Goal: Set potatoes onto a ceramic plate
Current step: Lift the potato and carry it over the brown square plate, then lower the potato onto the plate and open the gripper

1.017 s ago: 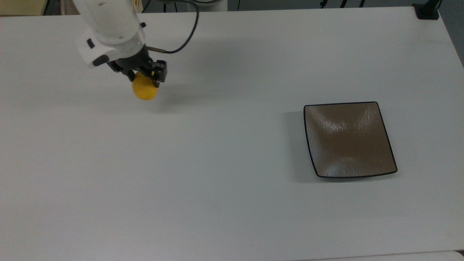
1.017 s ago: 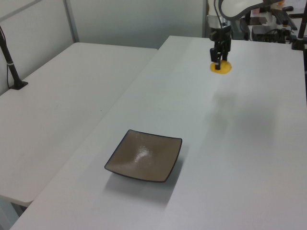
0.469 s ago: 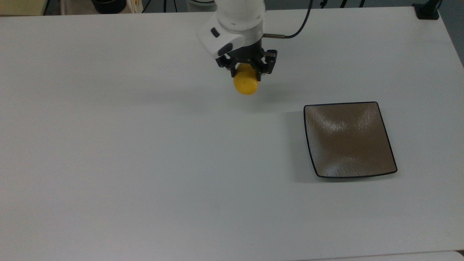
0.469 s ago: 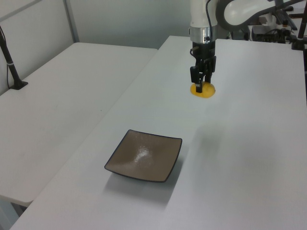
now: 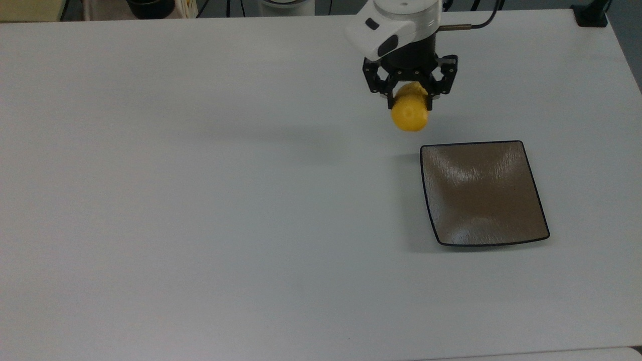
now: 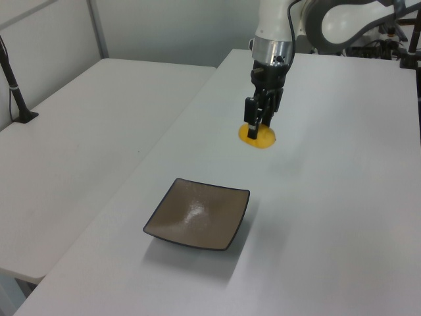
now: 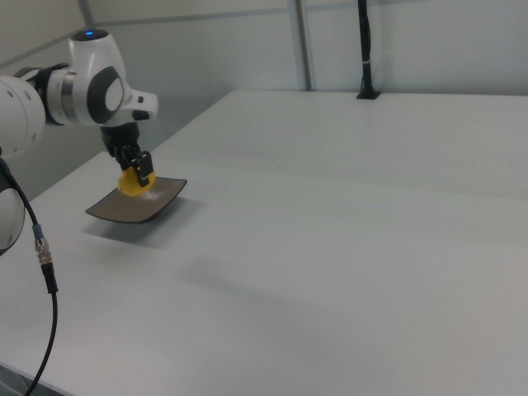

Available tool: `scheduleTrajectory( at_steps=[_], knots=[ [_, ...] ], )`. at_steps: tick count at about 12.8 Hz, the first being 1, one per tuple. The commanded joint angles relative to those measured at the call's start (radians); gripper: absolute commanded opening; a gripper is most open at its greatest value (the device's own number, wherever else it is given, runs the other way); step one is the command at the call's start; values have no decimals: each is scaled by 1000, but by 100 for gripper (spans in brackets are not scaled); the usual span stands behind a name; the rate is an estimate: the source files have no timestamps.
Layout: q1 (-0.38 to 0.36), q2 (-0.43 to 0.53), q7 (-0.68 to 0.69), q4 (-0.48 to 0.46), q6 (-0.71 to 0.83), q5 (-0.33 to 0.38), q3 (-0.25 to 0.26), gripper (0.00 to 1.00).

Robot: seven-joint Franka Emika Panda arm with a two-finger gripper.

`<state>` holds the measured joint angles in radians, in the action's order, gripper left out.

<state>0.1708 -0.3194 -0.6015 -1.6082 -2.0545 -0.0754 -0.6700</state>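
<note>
Since a second ago the gripper (image 5: 410, 103) has carried the potato (image 5: 410, 114) from the top view's far left across the table (image 5: 200, 200) to just off the plate (image 5: 484, 193)'s upper-left corner, claw pinching the yellow lump from both sides. From the left view, the potato (image 6: 257, 136) hangs beyond the plate (image 6: 197, 214)'s far edge, so the carry should run on until it is over the brown centre, then lower before letting go, lest it roll off. From the right view, potato (image 7: 130, 182) and plate (image 7: 136, 201) overlap, which settles nothing about height.
</note>
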Motion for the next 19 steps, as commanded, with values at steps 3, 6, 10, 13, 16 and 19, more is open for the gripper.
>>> scheduleTrajectory(
  at_steps=[3, 6, 10, 13, 16, 19],
  knots=[
    [-149, -88, -127, 45, -137, -29, 18, 33],
    [-276, -206, -207, 183, -144, -134, 100, 33],
    [-442, -332, -224, 281, -263, -147, 271, 33],
    [-468, -395, -224, 335, -266, -149, 299, 70],
    [-467, -394, -224, 333, -263, -150, 299, 100],
    [-467, -391, -224, 330, -260, -150, 299, 100]
  ],
)
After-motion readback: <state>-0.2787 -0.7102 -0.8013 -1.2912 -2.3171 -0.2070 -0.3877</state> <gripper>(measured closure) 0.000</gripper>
